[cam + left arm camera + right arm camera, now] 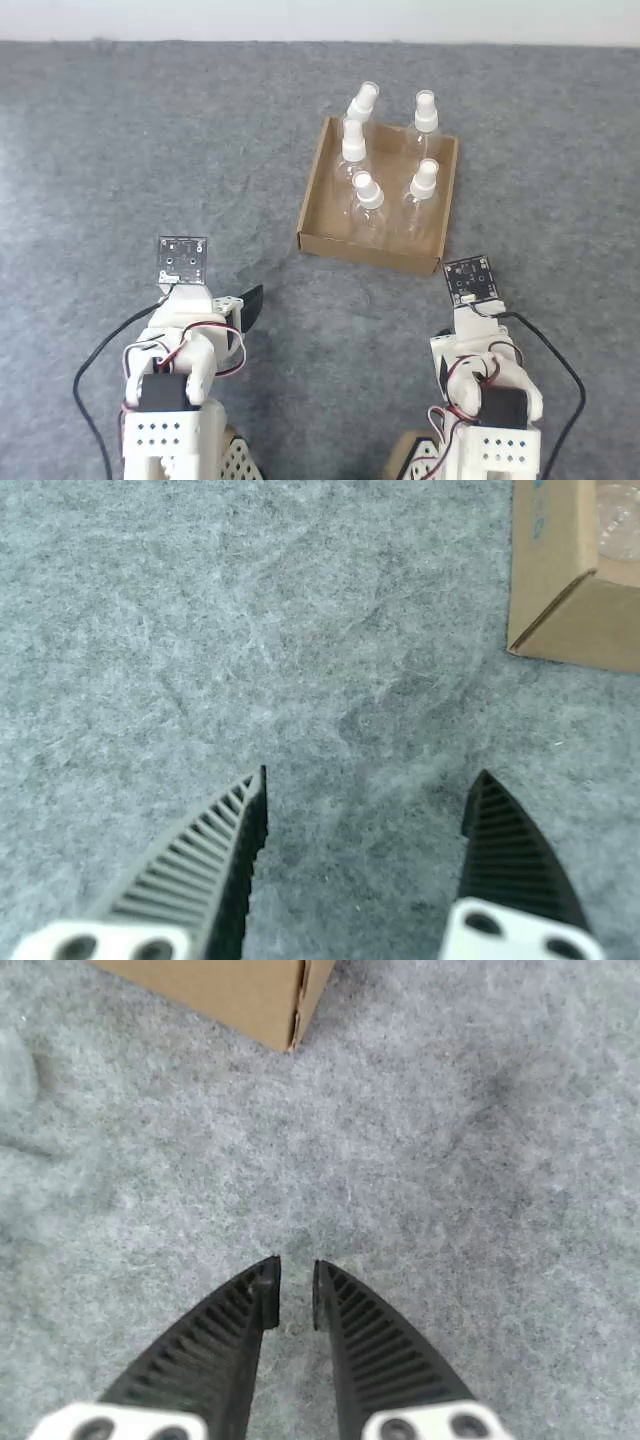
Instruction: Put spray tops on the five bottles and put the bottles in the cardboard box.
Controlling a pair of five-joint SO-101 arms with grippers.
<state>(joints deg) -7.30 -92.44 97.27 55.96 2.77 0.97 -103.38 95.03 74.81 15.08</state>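
On the grey felt table cover (pixel 120 130) we see the brown cardboard box (pixel 365 253), which already holds the five clear plastic bottles (pixel 368 212). Each has a white spray top (pixel 426 108), and one bottle leans at the far rim. We judge the task practically finished. The left gripper (pixel 372 772) is wide open and empty; the right gripper (pixel 295 1262) is nearly closed and holds nothing.

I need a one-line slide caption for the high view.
Five bottles with spray tops sit in the cardboard box on the grey table.
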